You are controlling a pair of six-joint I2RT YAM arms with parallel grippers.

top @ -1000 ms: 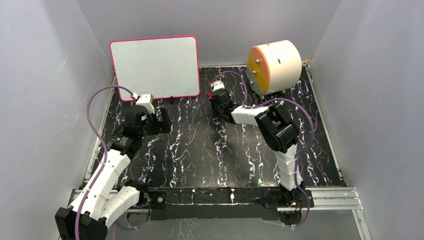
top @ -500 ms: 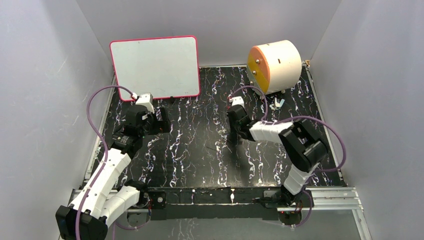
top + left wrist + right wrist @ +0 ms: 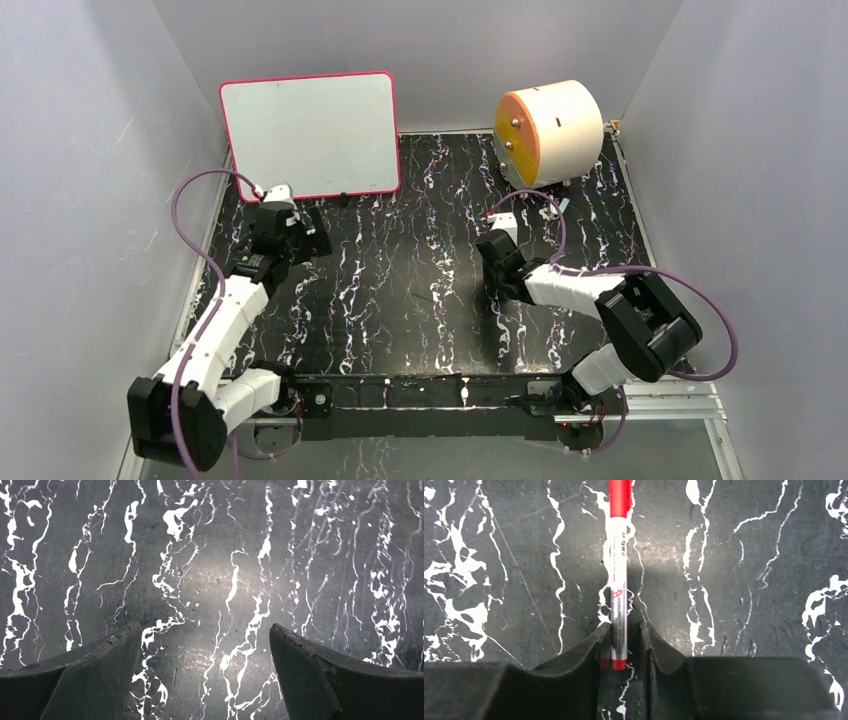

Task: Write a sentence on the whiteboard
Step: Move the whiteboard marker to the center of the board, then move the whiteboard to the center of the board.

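The step in hand looks like marker handling. The right gripper (image 3: 625,628) sits low over the black marbled table (image 3: 400,310), fingers slightly parted around a red-capped marker (image 3: 618,580), with a gap on one side, so the marker seems let go. The left gripper (image 3: 205,626) gapes wide, holding nothing. The whiteboard (image 3: 308,135) leans at the back left, and no writing shows on it. The next move likely calls for opening the right gripper fully and backing away. A second ago the right arm reached nearer the board; it has since drawn back rightward.

The black marbled table (image 3: 400,300) bears the whiteboard (image 3: 308,135) back-left, a cream cylinder (image 3: 560,130) back-right and a red marker (image 3: 618,605).
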